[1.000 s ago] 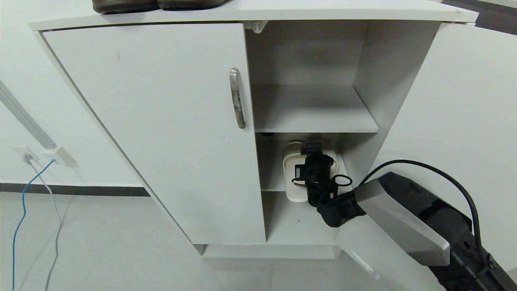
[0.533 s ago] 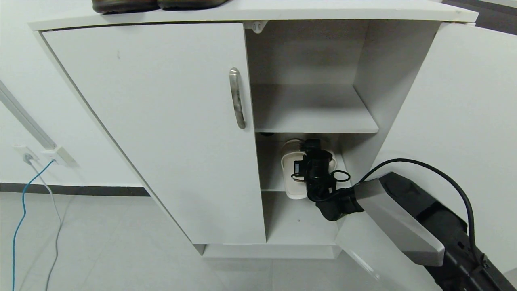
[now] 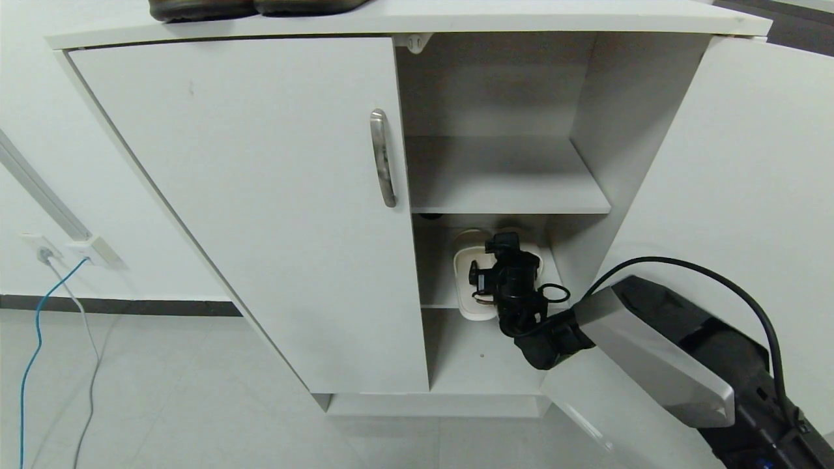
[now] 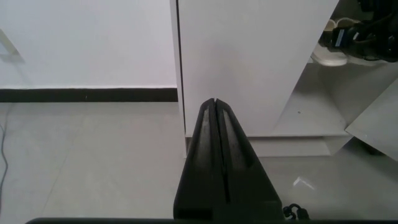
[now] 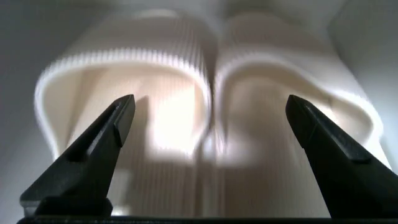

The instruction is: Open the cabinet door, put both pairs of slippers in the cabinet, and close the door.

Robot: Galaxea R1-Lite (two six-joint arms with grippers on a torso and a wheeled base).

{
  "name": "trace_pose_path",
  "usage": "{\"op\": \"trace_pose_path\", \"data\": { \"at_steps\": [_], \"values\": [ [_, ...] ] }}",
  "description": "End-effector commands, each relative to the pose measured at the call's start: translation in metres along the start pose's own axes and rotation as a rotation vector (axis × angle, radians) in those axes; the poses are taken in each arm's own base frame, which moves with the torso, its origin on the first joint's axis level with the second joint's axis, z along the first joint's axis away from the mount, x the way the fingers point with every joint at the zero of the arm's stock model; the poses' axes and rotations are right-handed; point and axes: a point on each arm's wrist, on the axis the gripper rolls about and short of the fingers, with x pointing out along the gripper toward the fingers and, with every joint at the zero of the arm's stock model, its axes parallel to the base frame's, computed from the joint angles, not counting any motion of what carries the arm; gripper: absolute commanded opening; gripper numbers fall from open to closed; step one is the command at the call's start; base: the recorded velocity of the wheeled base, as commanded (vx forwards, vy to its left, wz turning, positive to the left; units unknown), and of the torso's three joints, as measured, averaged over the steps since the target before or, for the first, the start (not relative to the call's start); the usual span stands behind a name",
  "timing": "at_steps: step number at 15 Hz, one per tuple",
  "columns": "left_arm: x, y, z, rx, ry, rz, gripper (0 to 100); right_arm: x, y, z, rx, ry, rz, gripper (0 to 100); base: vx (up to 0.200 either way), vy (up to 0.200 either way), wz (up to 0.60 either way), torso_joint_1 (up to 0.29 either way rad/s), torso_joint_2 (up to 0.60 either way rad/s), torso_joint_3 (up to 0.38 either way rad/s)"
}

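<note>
The right gripper (image 5: 210,102) stands open, its jaws spread wide to either side of the white slippers (image 5: 155,118) and gripping nothing. The pair lies side by side on the middle shelf (image 3: 436,296) of the cabinet (image 3: 228,195), toes toward the back, heels near the shelf's front edge. Judge the step in hand as the release and withdrawal from this pair.

1. Hold the jaws at full spread, so that neither finger drags a slipper forward.
2. Draw the wrist straight out along the shelf line. Do not lift: the upper shelf (image 3: 502,176) sits close above the wrist.
3. Watch the cable (image 3: 554,290) looping beside the wrist; it could catch on the shelf edge or a heel.
4. Steer the forearm wide of the right door (image 3: 749,195), which stands open just beside it.

The dark pair (image 3: 202,8) rests on the cabinet top and is likely your next pick. The left gripper (image 4: 214,102) is closed on nothing, well above the floor (image 4: 93,162) and back from the cabinet.
</note>
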Motion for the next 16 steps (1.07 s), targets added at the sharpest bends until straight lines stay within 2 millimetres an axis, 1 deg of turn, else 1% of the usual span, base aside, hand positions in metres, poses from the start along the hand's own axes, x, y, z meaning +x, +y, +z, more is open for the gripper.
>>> {"op": "trace_pose_path", "data": {
  "at_steps": [1, 3, 4, 5, 6, 7, 8, 10, 11, 12, 13, 15, 16],
  "values": [
    [0.0, 0.0, 0.0, -0.003, 0.002, 0.002, 0, -0.027, -0.006, 0.022, 0.007, -0.013, 0.014, 100, 0.0, 0.0, 0.0, 0.0, 0.0, 0.0],
    [0.0, 0.0, 0.0, -0.001, 0.002, 0.001, 0, -0.05, -0.015, 0.027, 0.004, -0.008, 0.024, 100, 0.0, 0.0, 0.0, 0.0, 0.0, 0.0],
    [0.0, 0.0, 0.0, -0.001, 0.002, 0.002, 0, -0.059, -0.018, 0.028, 0.0, -0.003, 0.031, 100, 0.0, 0.0, 0.0, 0.0, 0.0, 0.0],
    [0.0, 0.0, 0.0, -0.001, 0.001, 0.002, 0, -0.081, -0.022, 0.032, -0.006, 0.007, 0.047, 100, 0.0, 0.0, 0.0, 0.0, 0.0, 0.0],
    [0.0, 0.0, 0.0, -0.003, 0.001, 0.001, 0, -0.088, -0.024, 0.033, -0.007, 0.008, 0.051, 100, 0.0, 0.0, 0.0, 0.0, 0.0, 0.0],
    [0.0, 0.0, 0.0, -0.001, 0.001, 0.002, 0, -0.108, -0.026, 0.035, -0.016, 0.019, 0.043, 100, 0.0, 0.0, 0.0, 0.0, 0.0, 0.0],
    [0.0, 0.0, 0.0, -0.003, 0.002, 0.002, 0, -0.118, -0.027, 0.037, -0.02, 0.023, 0.04, 100, 0.0, 0.0, 0.0, 0.0, 0.0, 0.0],
    [0.0, 0.0, 0.0, -0.003, 0.001, 0.001, 0, -0.15, -0.027, 0.041, -0.028, 0.031, 0.08, 100, 0.0, 0.0, 0.0, 0.0, 0.0, 0.0],
    [0.0, 0.0, 0.0, -0.003, 0.002, 0.001, 0, -0.16, -0.027, 0.043, -0.024, 0.035, 0.096, 100, 0.0, 0.0, 0.0, 0.0, 0.0, 0.0],
    [0.0, 0.0, 0.0, -0.006, 0.001, 0.001, 0, -0.171, -0.026, 0.047, -0.015, 0.04, 0.119, 100, -0.2, 0.0, 0.0, 0.002, 0.0, 0.007],
    [0.0, 0.0, 0.001, -0.007, -0.001, 0.001, 0, -0.178, -0.026, 0.048, -0.015, 0.048, 0.129, 100, -0.2, 0.0, 0.0, -0.002, 0.0, 0.002],
    [0.0, 0.0, 0.001, -0.006, -0.001, 0.001, 0, -0.181, -0.025, 0.048, -0.018, 0.05, 0.137, 100, -0.2, 0.0, 0.0, -0.005, 0.0, 0.005],
    [0.0, 0.0, 0.0, -0.007, 0.001, 0.001, 0, -0.181, -0.025, 0.048, -0.017, 0.05, 0.139, 100, 0.0, 0.0, 0.0, 0.0, 0.0, 0.0]
  ]
}}
